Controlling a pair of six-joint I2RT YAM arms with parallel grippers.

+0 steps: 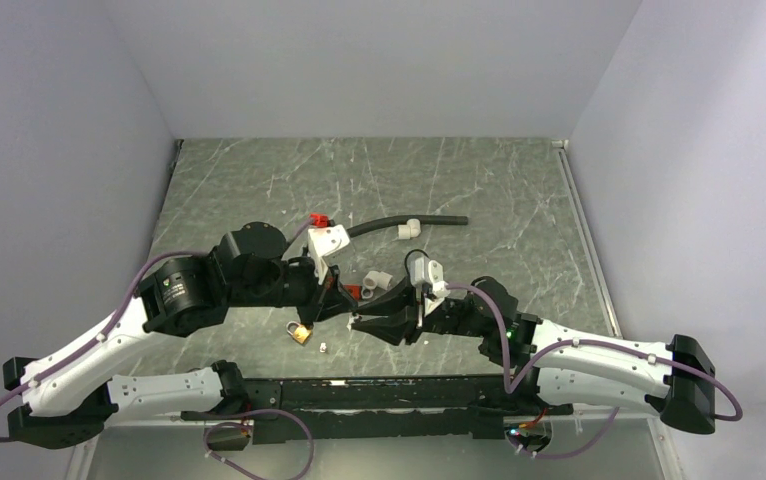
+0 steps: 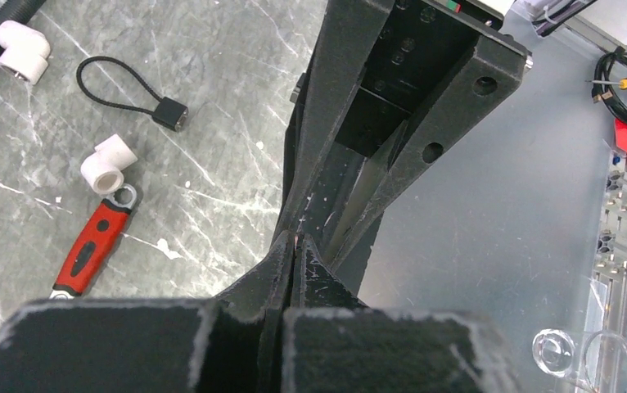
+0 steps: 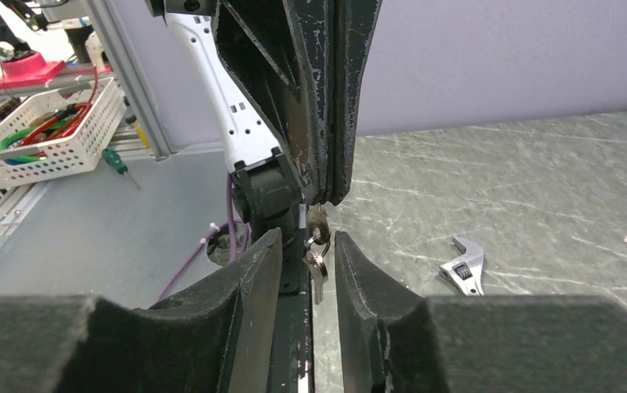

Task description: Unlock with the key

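While the left gripper (image 3: 327, 196) is clamping fully shut on the top of the key (image 3: 317, 274), the key is dangling in mid-air beneath its tips. The right gripper (image 3: 306, 239) is standing part open, fingers (image 3: 351, 270) flanking the blade, gaps showing on both sides, gripping nothing. Risk noted: the key is hanging loose and free to swing, so closing jaws may be catching it crooked or knocking it away. The brass padlock (image 1: 300, 331) is lying unheld on the table (image 1: 459, 190) nearby, likely sliding under any push.
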